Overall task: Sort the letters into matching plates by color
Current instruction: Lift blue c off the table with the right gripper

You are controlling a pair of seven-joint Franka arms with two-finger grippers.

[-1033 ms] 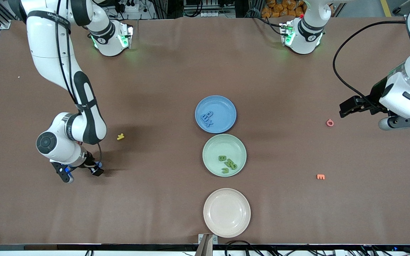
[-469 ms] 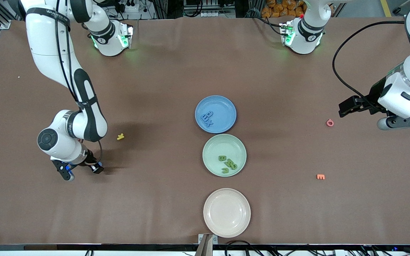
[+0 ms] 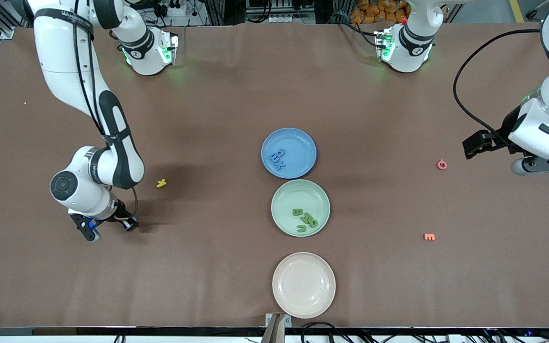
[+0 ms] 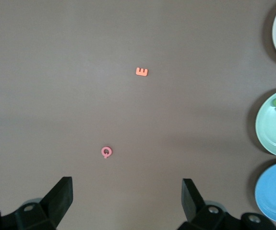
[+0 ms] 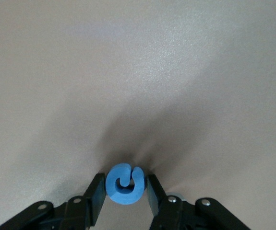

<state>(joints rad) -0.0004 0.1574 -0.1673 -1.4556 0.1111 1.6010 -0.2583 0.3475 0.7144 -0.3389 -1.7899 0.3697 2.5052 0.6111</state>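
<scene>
While the right tool (image 3: 107, 226) sits low at the right arm's end of the bench (image 3: 208, 267), its two fingers are closing on a blue letter (image 5: 124, 183), a round C-like form lying flat between the pads, seen in the right wrist view with the bench close beneath it. Nearest the front camera: beige-pink plate (image 3: 304, 310), holding nothing. Next: pale mint green plate (image 3: 284, 195), holding a cluster of green letters (image 3: 304, 218). Next: blue plate (image 3: 300, 140), holding blue letters (image 3: 277, 159). Governing relation, as a judgement: the blue plate lies toward the middle of the bench from the letter being gripped, well apart from it and farther from the front camera, so the carry runs toward the left arm's end and away from the camera; the right arm is just about to grip the piece. Strays: yellow letter (image 3: 161, 183) near the right arm; orange letter (image 3: 429, 237) and pink letter (image 3: 442, 165) toward the left arm's end. Left tool (image 4: 126, 201): fingers spread wide, holding nothing, over bare bench near the pink letter, waiting.
</scene>
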